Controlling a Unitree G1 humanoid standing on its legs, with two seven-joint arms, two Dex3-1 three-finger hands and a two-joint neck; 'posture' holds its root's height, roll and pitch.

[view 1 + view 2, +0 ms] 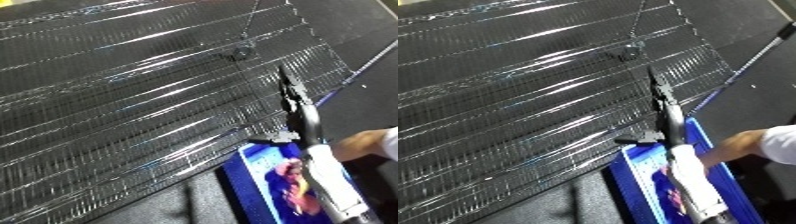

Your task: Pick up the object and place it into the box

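My right hand reaches up from the lower right on its white and silver forearm. Its black fingers are straight and point toward the far side, and the thumb sticks out to the left; it holds nothing. The hand is above the far edge of the blue bin, which sits at the lower right. Something colourful in pink and blue lies inside the bin, partly hidden by my forearm. A small grey round thing rests on the dark, shiny streaked surface farther off. My left hand does not show.
A person's arm in a white sleeve comes in from the right, close to the bin. A thin silvery pole slants across the upper right. The streaked surface fills the left and middle of the tilted view.
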